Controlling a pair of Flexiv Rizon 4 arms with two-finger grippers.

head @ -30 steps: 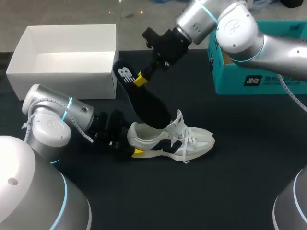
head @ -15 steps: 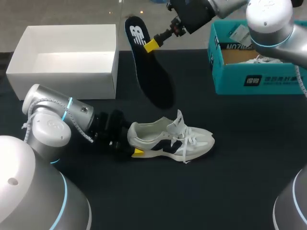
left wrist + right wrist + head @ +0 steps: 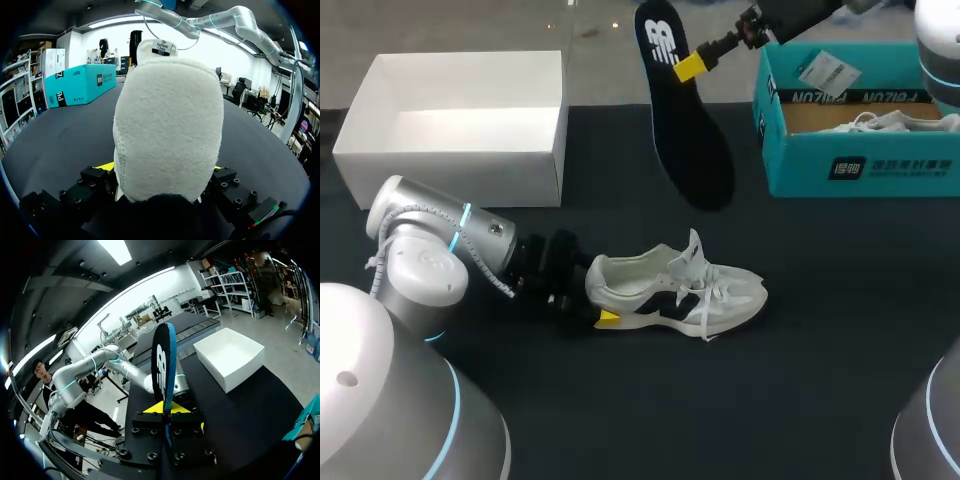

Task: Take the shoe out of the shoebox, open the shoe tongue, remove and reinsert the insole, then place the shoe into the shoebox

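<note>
Head view — insole (image 3: pixel 692 150) between white shoebox (image 3: pixel 450 170), teal box (image 3: pixel 865 168).

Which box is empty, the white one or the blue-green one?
The white box: its inside is bare. The teal shoebox has what looks like a white shoe with laces and a tag in it.

I'm driving this in a robotics lab; my left arm (image 3: pixel 425 250) and right arm (image 3: pixel 940 45) stand at a black-covered table (image 3: pixel 820 340); wrist views show strip lights (image 3: pixel 117 250) overhead, storage shelves (image 3: pixel 235 287), bare floor (image 3: pixel 280 325).
</note>
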